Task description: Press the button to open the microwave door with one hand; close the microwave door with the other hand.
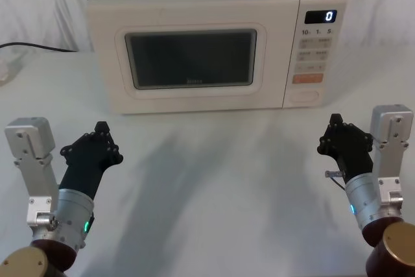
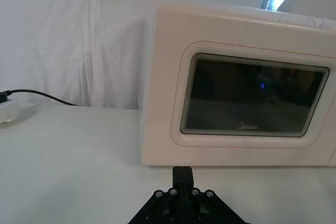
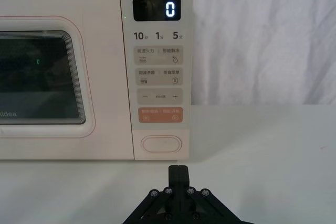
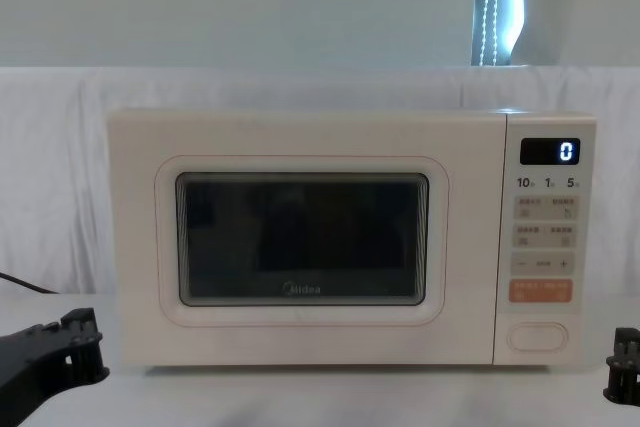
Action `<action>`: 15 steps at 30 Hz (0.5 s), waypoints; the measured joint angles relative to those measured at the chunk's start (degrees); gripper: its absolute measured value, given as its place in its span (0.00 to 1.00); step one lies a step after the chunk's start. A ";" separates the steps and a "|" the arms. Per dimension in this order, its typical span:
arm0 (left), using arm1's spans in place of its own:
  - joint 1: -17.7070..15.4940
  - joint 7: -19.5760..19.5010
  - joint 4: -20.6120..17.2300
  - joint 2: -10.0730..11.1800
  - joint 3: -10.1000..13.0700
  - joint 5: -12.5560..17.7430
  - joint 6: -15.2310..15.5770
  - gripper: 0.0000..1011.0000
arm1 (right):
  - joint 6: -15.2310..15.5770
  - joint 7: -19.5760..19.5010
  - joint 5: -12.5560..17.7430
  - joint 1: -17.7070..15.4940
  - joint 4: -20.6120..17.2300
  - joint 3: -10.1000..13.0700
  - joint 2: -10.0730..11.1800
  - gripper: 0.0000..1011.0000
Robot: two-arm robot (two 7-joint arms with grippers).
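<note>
I haven't started: door (image 1: 191,63) shut. My right gripper (image 3: 178,169), pinched closed, must push the button (image 3: 161,144) at 12 o'clock.

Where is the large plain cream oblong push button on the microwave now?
The large cream oblong push button sits at the bottom of the control panel on the microwave's right side, directly below the orange rectangular key.

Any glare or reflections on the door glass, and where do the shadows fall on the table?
Head view: the door glass is dull grey with no hot spot; two soft arm shadows streak the table. Left wrist view: a small blue dot reflects in the glass. Right wrist view: a faint green speck in the glass; the display reads a crisp 0. Chest view: dim, vague reflections in the glass.
</note>
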 joint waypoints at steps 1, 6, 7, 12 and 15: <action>-0.01 0.00 0.00 0.01 0.01 0.00 0.01 0.00 | 0.00 0.00 0.00 0.00 0.00 0.00 0.00 0.00; -0.02 -0.01 0.00 0.02 0.03 0.00 0.04 0.00 | 0.00 0.00 0.00 0.00 0.00 0.00 0.00 0.00; -0.03 -0.02 0.00 0.03 0.04 0.00 0.05 0.00 | 0.00 0.00 0.00 0.00 0.00 0.00 0.00 0.00; -0.06 -0.03 0.00 0.05 0.06 -0.01 0.07 0.00 | 0.00 0.00 0.00 0.00 0.00 0.00 0.00 0.00; -0.07 -0.05 0.00 0.06 0.07 -0.02 0.08 0.00 | 0.00 0.00 0.00 0.00 0.00 0.00 0.00 0.00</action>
